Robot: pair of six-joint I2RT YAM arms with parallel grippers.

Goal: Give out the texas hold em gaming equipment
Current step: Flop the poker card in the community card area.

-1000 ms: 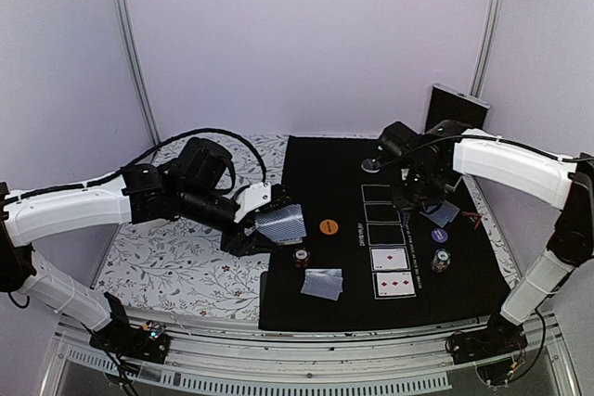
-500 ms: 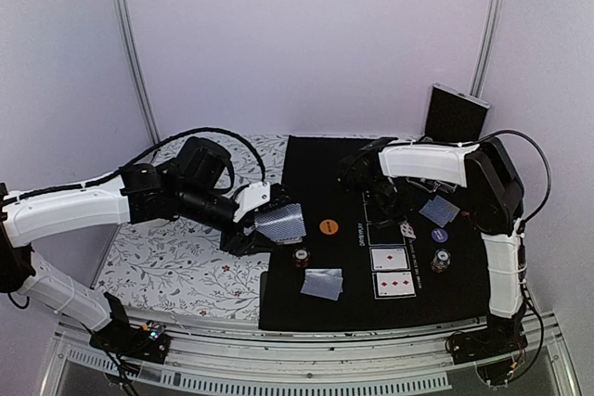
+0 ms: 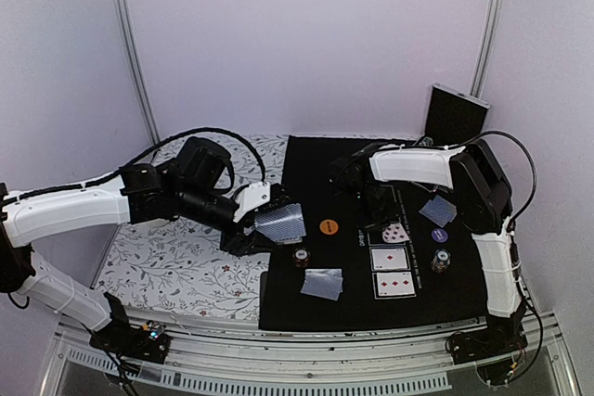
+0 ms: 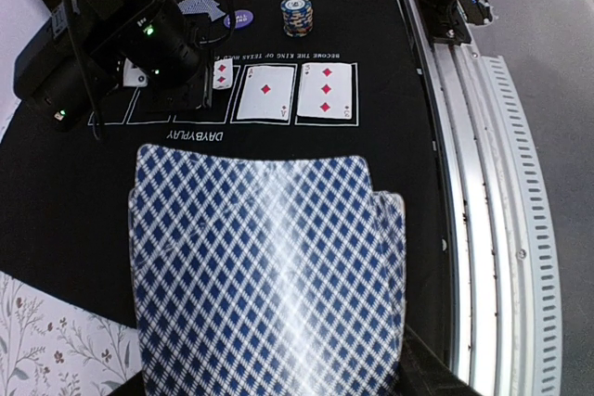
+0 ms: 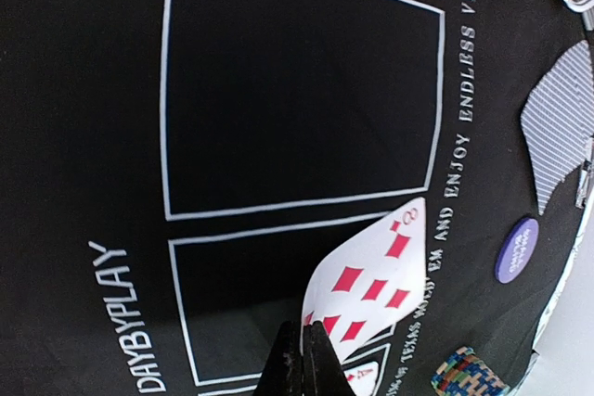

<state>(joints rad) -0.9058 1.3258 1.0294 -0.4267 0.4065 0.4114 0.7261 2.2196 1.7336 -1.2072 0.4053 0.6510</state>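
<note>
- Deck (image 4: pixel 264 266) of blue-checked cards is sitting clamped in the left gripper (image 3: pixel 260 225), backs up and held clear above the left edge of the black mat (image 3: pixel 316 159), probably so the other arm can draw from it
- Right gripper (image 5: pixel 304 359) is pinching, jaws together, on one corner of a face-up diamonds card (image 5: pixel 367 285), which is hanging tilted just above the mat at the third outlined box (image 5: pixel 232 303), not yet lying flat
- Two face-up cards (image 3: pixel 389 259) are already filling the two nearest boxes, so by my reading the held one is going into the next slot of the row, with the far boxes (image 5: pixel 302 90) waiting bare
- Purple disc (image 3: pixel 439 235), chip stack (image 3: pixel 440 261) and face-down pair (image 3: pixel 438 210) are lying just beside the row on its right, so room is running short on that side; a release is likely calling for a straight lift or a retreat over the bare far boxes
- Orange disc (image 3: pixel 327 226), second chip stack (image 3: pixel 302 257) and another face-down pair (image 3: pixel 322 283) are lying left of the row, between the two arms and near the deck
- Near edge of the mat is running close to the front rail of the table (image 3: pixel 176 266), leaving little spare ground there
</note>
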